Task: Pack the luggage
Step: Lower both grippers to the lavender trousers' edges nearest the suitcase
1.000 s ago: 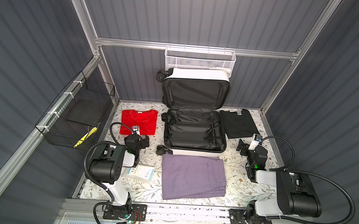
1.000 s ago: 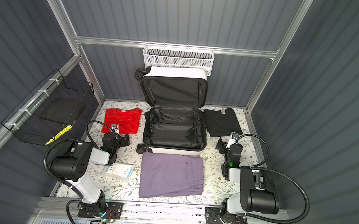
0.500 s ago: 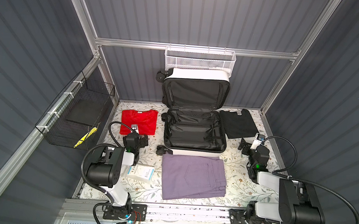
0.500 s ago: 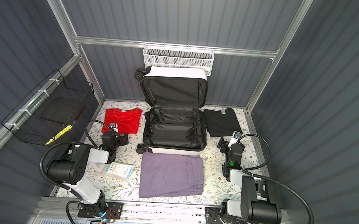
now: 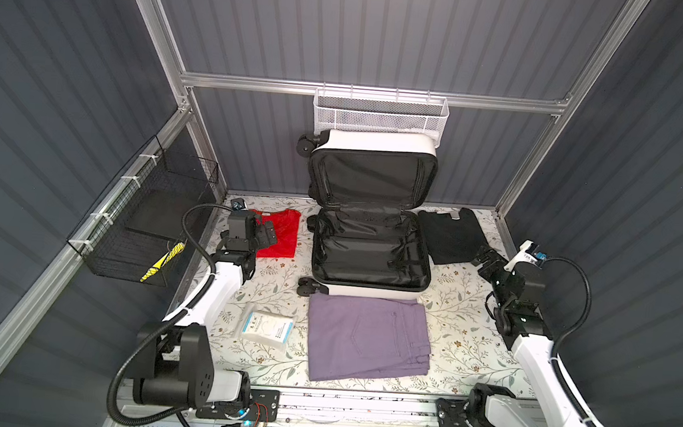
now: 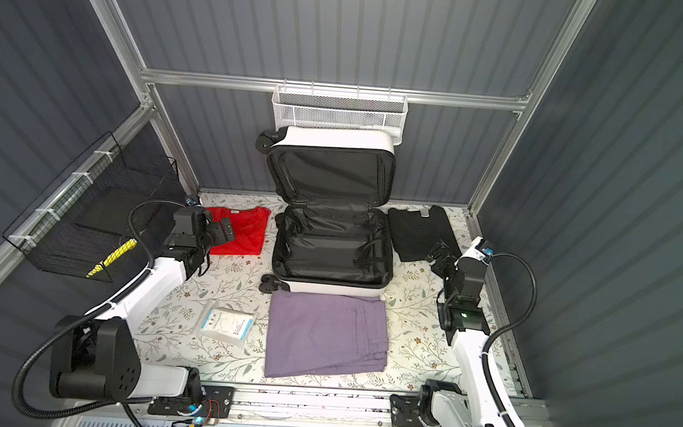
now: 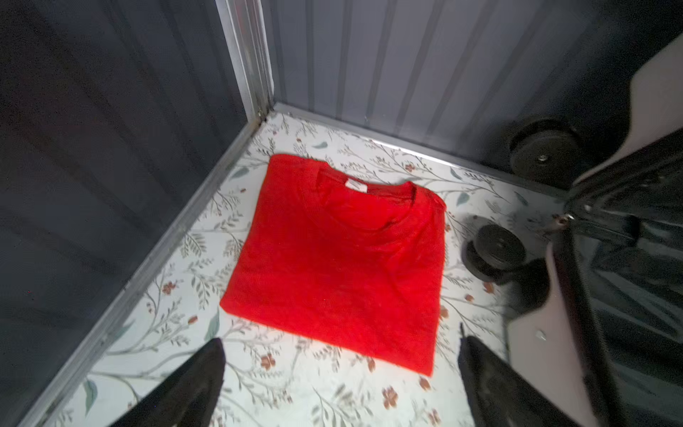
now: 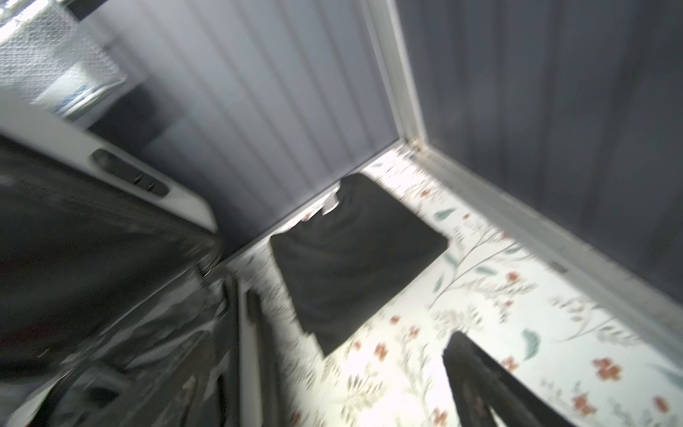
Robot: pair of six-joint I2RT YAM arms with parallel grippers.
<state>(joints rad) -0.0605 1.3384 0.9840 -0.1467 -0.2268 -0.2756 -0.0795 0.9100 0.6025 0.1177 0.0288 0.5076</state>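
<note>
Two halves on show: the luggage lies open on the table, right between the two grippers, with its lid propped upright at the back wall. Only black lining and straps show in either half.

The left gripper hovers at the near edge of a folded red T-shirt. Its jaws are spread wide with nothing held, and the luggage sits off to its right. The right gripper is spread wide too and grips nothing. It is poised just short of a folded black garment, with the luggage to its left.

Behind both grippers, toward the arm bases, folded purple trousers lie just beside the luggage's front wall. A white packet lies next to them on the left gripper's side.

Above the lid, a white mesh basket hangs on the rail. In the right wrist view something pale with blue shows through the mesh, too blurred to name. Out to the left gripper's left, a black wire basket holds a yellow item.

And the change from a second ago: both grippers have risen. The left gripper has come up near the red T-shirt, and the right has come up near the black garment. The jaws are as wide as before, and the clothes, packet and luggage have not budged.
</note>
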